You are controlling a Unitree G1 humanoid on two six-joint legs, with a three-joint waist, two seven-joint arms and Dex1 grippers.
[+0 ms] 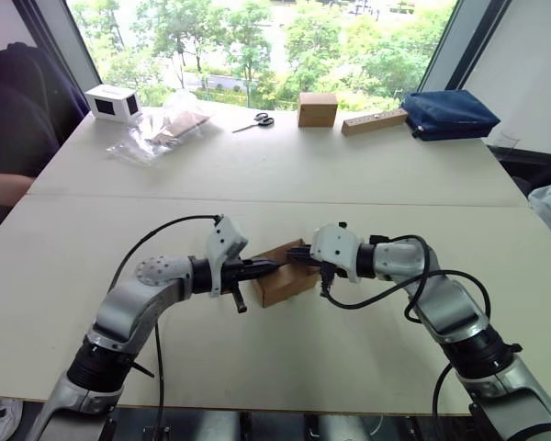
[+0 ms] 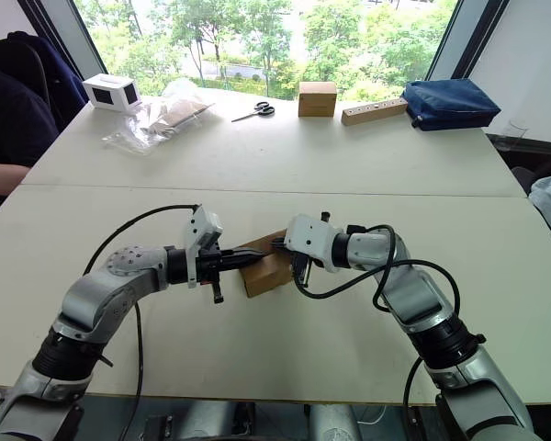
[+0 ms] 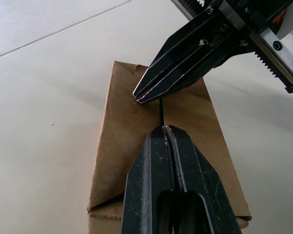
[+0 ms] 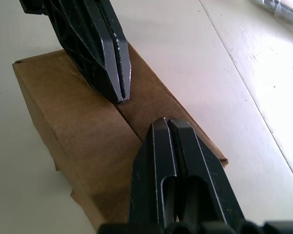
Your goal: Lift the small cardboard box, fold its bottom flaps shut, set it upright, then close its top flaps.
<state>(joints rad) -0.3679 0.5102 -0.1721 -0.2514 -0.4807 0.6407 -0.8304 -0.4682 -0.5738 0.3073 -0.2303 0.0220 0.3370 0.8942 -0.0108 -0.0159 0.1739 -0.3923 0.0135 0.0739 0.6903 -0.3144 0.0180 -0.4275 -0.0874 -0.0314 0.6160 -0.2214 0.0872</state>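
Two pale tables [image 1: 285, 175] abut below a bright window [image 1: 257, 37], perhaps tree-lined.

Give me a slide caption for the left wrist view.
Both shut grippers, left and right, press tips onto the box's top flaps.

No readable text, label, brand, number or sign appears anywhere; the small cardboard box [image 1: 287, 274] on the desk [image 1: 285, 165] is plain brown and unprinted.
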